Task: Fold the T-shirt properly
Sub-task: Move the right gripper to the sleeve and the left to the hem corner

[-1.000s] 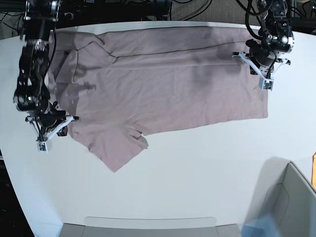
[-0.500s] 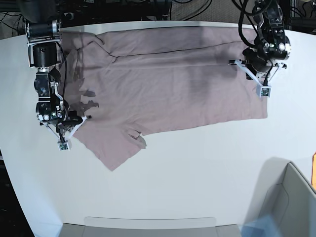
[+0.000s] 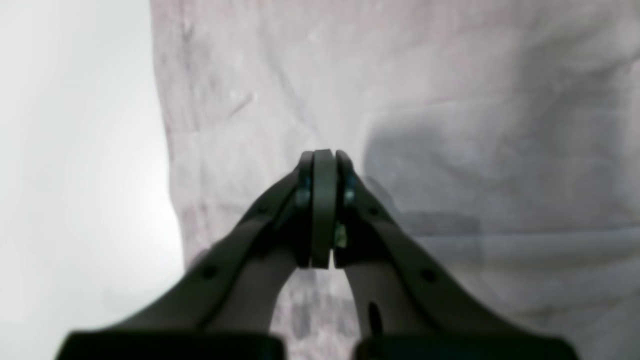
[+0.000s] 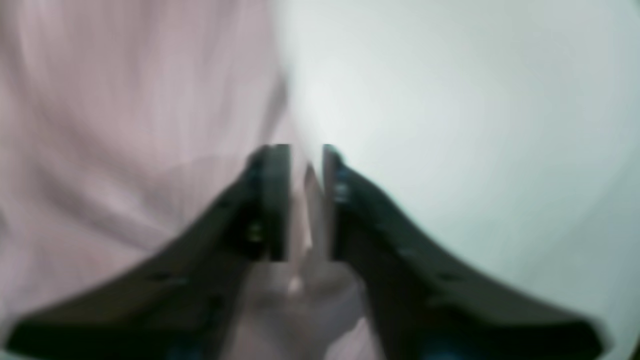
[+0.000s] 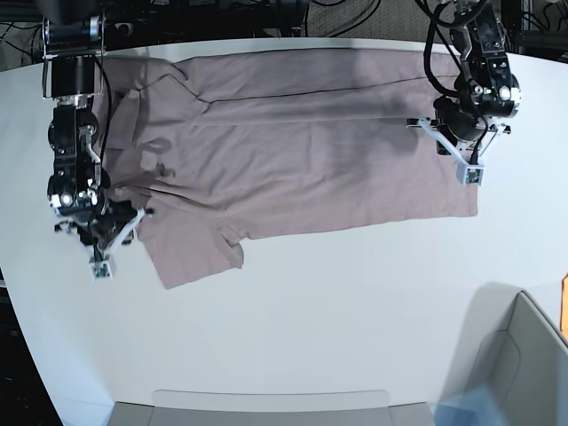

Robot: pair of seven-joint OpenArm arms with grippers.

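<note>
The mauve-pink T-shirt (image 5: 302,151) lies spread flat across the white table (image 5: 355,293), with one sleeve (image 5: 191,253) pointing toward the front. My right gripper (image 5: 102,266) is at the shirt's left edge beside that sleeve. In the blurred right wrist view its jaws (image 4: 306,150) stand slightly apart, with a strip of the shirt (image 4: 100,125) showing in the gap. My left gripper (image 5: 469,171) hovers over the shirt's right edge. Its jaws (image 3: 324,155) are pressed together above the fabric (image 3: 450,100), and no cloth shows between them.
A grey bin (image 5: 524,355) stands at the front right corner. A grey tray edge (image 5: 266,404) runs along the table's front. Cables and dark gear (image 5: 266,13) line the back edge.
The right gripper's jaws have parted after being shut. The front sleeve has been drawn back and left, so its tip lies closer to the body. The left gripper has shifted slightly forward.
</note>
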